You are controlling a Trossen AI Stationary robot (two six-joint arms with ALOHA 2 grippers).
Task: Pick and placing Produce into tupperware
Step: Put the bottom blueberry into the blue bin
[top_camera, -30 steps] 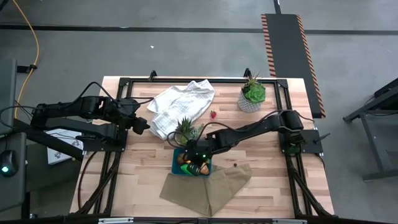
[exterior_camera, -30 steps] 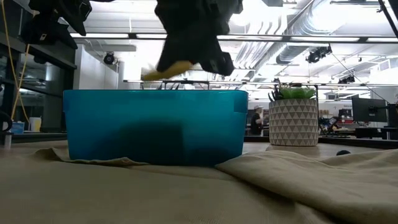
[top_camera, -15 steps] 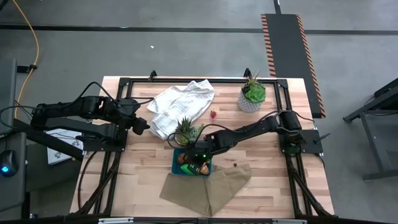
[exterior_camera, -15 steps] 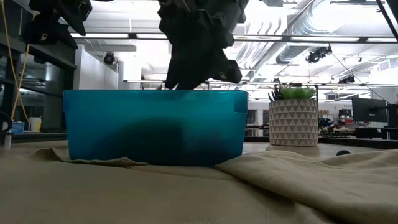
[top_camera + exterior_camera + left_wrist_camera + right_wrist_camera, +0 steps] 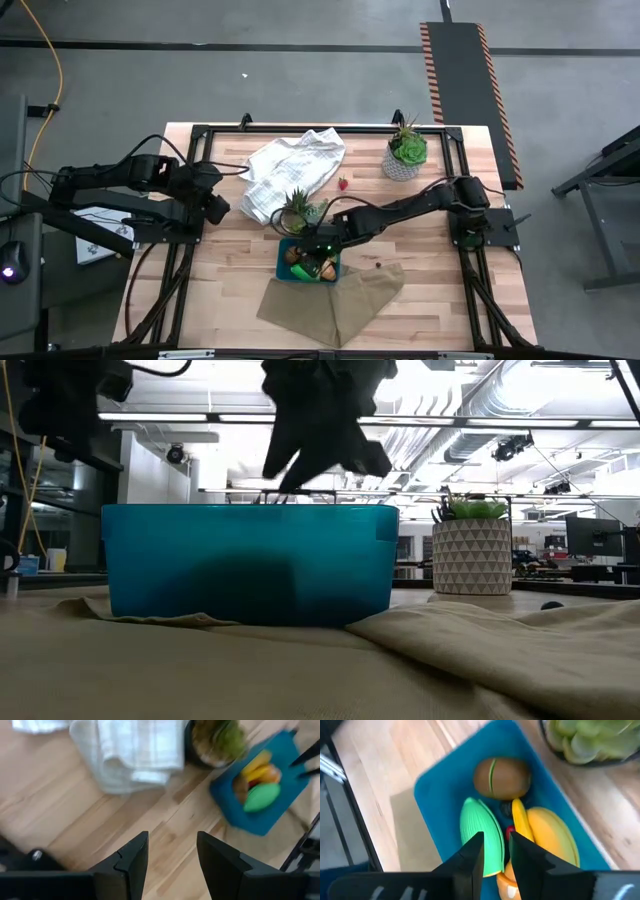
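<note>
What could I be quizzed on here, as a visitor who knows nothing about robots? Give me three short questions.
1. True or false: the brown kiwi lies inside the teal tupperware.
2. Which one hangs right over the tupperware? A: the left gripper. B: the right gripper. C: neither.
3. Fill in: on the bare table, between the white towel and the potted plant, lies a small red ____.

Key: 1 true. 2 B. 3 berry.
</note>
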